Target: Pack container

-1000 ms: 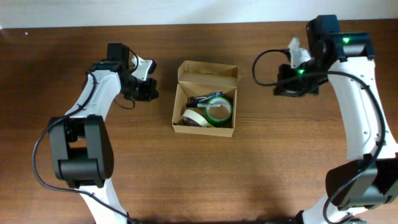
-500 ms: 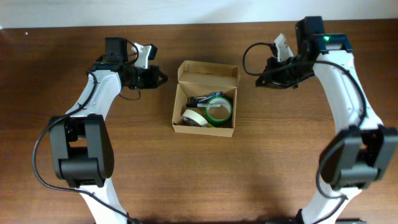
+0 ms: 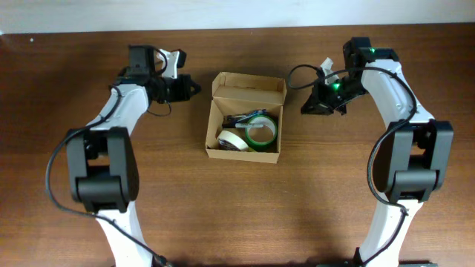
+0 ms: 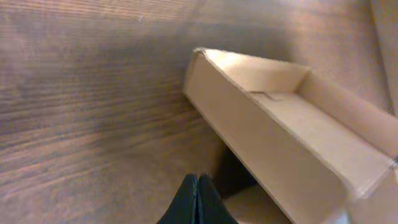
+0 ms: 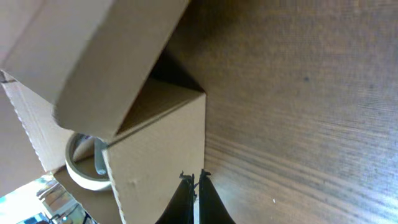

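The container [image 3: 244,152] is a tan cardboard box in the middle of the table, its flap lid [image 3: 249,87] standing open at the far side. Inside lie a green tape roll [image 3: 261,132], a cream tape roll [image 3: 233,139] and pens [image 3: 241,119]. My left gripper [image 3: 194,87] is shut and empty, pointing at the lid's left end, a short way off. In the left wrist view the lid [image 4: 298,124] lies just ahead of the gripper [image 4: 197,177]. My right gripper [image 3: 304,110] is shut and empty, close to the box's right wall [image 5: 161,155].
Bare brown wooden table [image 3: 237,215] surrounds the box on all sides. A pale wall edge runs along the far side of the table [image 3: 223,15]. Both arms reach in from the near left and right.
The right gripper has swung left and down toward the box's right side. The left gripper has edged right toward the lid. The box and its contents have not moved.
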### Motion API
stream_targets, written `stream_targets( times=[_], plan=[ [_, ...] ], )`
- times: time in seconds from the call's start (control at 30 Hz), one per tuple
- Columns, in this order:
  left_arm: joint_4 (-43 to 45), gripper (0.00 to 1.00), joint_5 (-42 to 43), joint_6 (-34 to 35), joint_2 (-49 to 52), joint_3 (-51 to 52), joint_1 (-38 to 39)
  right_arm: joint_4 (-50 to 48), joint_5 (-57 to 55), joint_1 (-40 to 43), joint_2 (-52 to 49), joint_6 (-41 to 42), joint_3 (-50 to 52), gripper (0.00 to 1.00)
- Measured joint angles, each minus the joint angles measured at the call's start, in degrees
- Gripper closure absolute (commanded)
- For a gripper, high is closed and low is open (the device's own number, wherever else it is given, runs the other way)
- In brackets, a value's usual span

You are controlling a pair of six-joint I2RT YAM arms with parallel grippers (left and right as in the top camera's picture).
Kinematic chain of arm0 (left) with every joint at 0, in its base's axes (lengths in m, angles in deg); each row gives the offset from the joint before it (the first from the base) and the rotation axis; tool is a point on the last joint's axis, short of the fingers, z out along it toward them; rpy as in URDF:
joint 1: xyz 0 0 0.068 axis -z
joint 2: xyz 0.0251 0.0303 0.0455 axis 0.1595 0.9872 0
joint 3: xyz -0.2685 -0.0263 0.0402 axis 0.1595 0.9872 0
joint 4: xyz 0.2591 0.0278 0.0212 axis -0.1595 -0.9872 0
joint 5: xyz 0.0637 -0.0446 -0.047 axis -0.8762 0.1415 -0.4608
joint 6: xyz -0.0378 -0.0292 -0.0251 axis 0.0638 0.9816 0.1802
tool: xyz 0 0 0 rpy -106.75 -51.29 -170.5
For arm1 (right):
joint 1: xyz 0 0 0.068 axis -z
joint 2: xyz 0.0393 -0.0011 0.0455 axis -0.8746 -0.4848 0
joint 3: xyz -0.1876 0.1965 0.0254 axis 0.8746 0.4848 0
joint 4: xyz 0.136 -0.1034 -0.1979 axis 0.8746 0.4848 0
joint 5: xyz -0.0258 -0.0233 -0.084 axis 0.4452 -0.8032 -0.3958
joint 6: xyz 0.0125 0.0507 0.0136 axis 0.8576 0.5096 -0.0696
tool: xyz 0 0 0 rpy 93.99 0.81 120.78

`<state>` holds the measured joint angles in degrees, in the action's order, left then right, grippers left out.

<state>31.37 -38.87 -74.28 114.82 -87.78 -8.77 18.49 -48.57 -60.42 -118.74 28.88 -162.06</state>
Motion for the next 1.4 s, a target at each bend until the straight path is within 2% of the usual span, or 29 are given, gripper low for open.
stream_targets(
  times=[0.17,0.43,0.73,1.4],
  plan=[
    [3.61,0.98,1.36,3.45,3.52,0.02,0.00,-3.17,3.19,0.87,0.00,1.11,0.02,0.96],
    [9.75,0.98,4.26,8.57,3.72,0.00,0.00,-9.40,12.04,4.85,-0.44,5.05,0.02,0.96],
    [10.97,0.98,5.68,10.84,3.72,0.00,0.00,-15.93,20.33,6.25,-3.80,12.79,0.00,0.96],
    [9.86,0.98,6.25,11.08,6.86,0.00,0.61,-13.35,23.32,6.25,-11.13,15.91,0.02,0.96]
  ],
)
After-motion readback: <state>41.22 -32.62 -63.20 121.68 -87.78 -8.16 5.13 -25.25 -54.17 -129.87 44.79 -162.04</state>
